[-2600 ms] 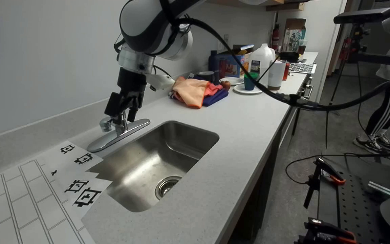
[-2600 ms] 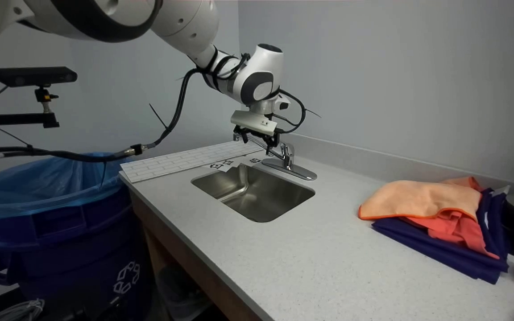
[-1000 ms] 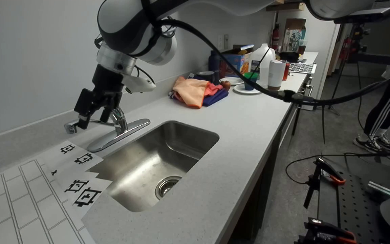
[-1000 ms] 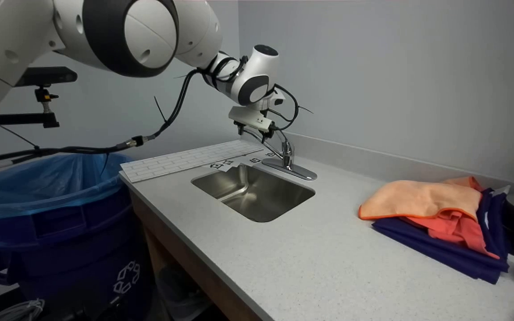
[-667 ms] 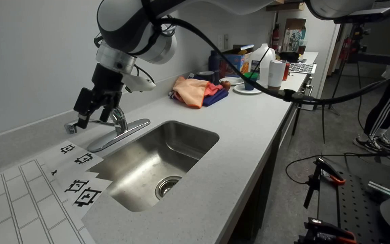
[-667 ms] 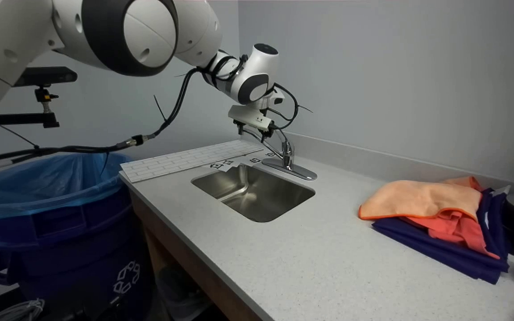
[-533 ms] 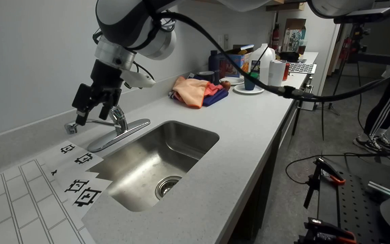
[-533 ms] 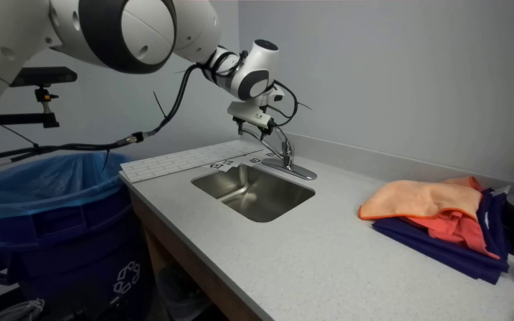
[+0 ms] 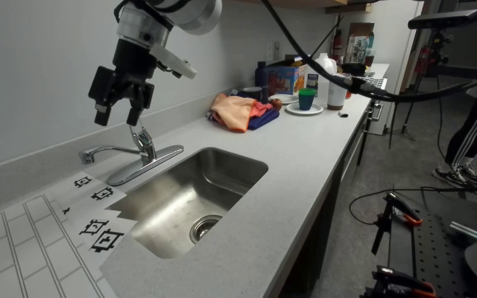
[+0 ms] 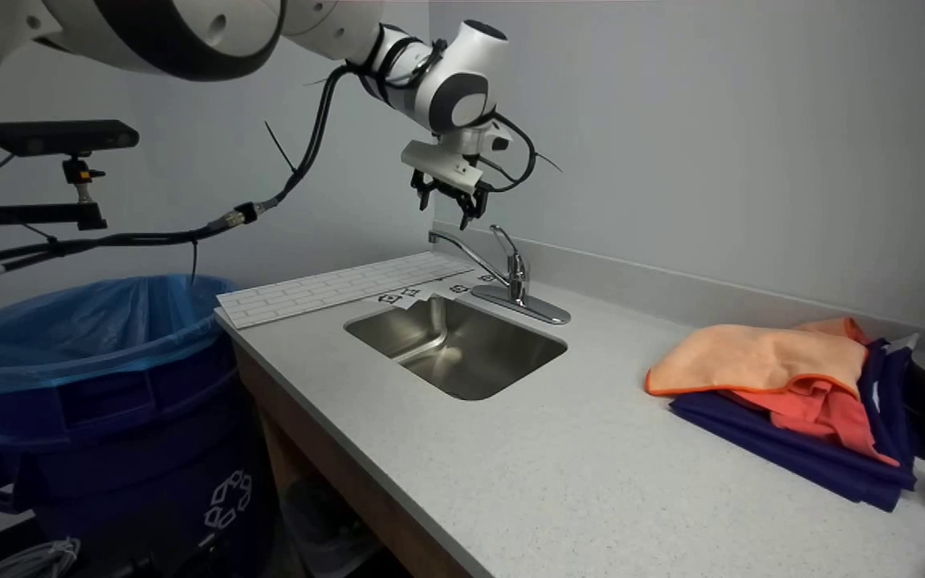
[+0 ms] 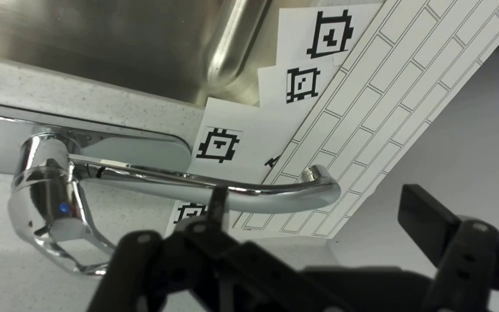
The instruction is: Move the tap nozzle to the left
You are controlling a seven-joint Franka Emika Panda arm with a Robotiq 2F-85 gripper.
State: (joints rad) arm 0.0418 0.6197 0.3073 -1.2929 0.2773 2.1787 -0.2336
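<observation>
The tap nozzle is a slightly arched chrome spout (image 9: pixel 114 148) that points left along the wall, away from the sink, in an exterior view. It also shows in an exterior view (image 10: pixel 466 250) and runs across the wrist view (image 11: pixel 271 197). Its tip lies over the brick-pattern board in the wrist view. The lever handle (image 10: pixel 503 238) stands up on the faucet body. My gripper (image 9: pixel 117 118) is open and empty, above the spout and apart from it. It also shows in an exterior view (image 10: pixel 445 213). In the wrist view the open fingers (image 11: pixel 314 197) have nothing between them; one overlaps the spout's picture.
The steel sink basin (image 9: pixel 168 215) lies in front of the faucet. Marker sheets (image 9: pixel 97 193) and a brick-pattern board (image 9: pixel 31 244) lie beside it. The back wall (image 9: pixel 48 82) is close behind the gripper. Cloths (image 9: pixel 234 111) lie further along the counter.
The spout has swung to the left in an exterior view from 2.6 s ago, with the gripper around or beside it. Since 0.5 s ago the gripper has risen clear; the spout has stayed.
</observation>
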